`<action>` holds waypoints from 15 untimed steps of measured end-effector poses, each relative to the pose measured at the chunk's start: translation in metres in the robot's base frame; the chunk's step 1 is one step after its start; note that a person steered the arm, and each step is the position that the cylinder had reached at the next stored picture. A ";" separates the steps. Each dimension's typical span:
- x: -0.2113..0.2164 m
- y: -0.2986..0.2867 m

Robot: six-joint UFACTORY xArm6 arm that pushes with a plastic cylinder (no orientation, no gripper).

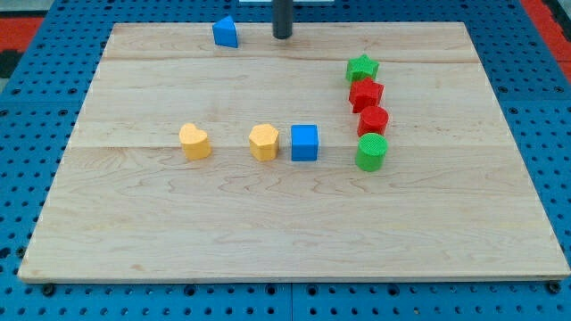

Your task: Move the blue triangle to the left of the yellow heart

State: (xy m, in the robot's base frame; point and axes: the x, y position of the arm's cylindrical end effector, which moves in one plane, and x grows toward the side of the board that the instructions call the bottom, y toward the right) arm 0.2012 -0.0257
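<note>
Straight dark rod dropping in from the view's top edge, upright, only its lower stretch visible. My tip (pixel 283 37) down at the far edge of the wooden board (pixel 285 223), bare, touching no block, nothing carried or pressed against it.

Blue triangle (pixel 226 32) just to the view's left of my tip, near but apart, a small gap of bare wood between them; sits close to the board's top edge.

Yellow heart (pixel 194 141) well below, in the board's middle band, towards the view's left. Further right in the same row, a second yellow block (pixel 264 142), shape roughly hexagonal, hard to tell for sure. Just beside it on the right, a blue cube (pixel 304 143), nearly touching.

On the view's right, a near-vertical column, each piece touching or almost touching the next: green star (pixel 362 68) at top, red star-like block (pixel 366 93), red block (pixel 373 120) of rounded shape, green cylinder (pixel 371 152) at bottom.

Blue pegboard (pixel 27 107) surrounding the board.
</note>
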 end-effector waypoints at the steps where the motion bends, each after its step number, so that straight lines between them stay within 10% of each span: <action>1: 0.002 -0.085; 6: 0.075 -0.198; 15: 0.193 -0.207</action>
State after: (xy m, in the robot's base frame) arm 0.3941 -0.2326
